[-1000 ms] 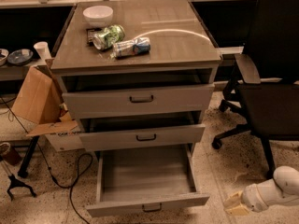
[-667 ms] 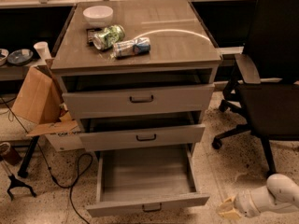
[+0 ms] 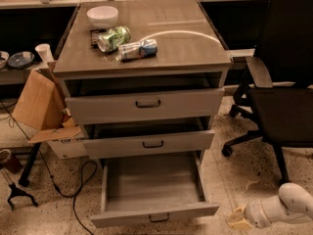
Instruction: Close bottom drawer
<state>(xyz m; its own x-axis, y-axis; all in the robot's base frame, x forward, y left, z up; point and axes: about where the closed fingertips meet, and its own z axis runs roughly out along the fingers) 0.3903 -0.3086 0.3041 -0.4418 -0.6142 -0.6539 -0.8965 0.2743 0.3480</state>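
Bottom drawer point(image 3: 154, 185) is pulled nearly all the way out at the foot of the desk point(image 3: 195, 43), box empty, front panel close to the floor. Pincer point(image 3: 238, 218) sits low at the lower right, just past the right end of that panel, at about its height and not touching it. Can't tell whether it's spread or pressed together.

Risks as I see them:
- Coming in from the side would catch the panel's right corner. That pushes it sideways, racks the drawer on its slides and jams it.
- Pushing off-centre near the right end gives the same skew. Better to press near the handle point(image 3: 159, 218).
- The middle drawer point(image 3: 149, 143) sits slightly proud. Contact too high would push that one instead, or pinch the pincer under it as the gap shuts.
- The chair point(image 3: 286, 97) is close behind the arm, so a wide swing could clip its base.

Orientation: the drawer front faces the camera and its long axis runs left-right. Travel is straight back into the desk, square to that axis. The right end of the panel reads slightly higher, probably just the camera angle.
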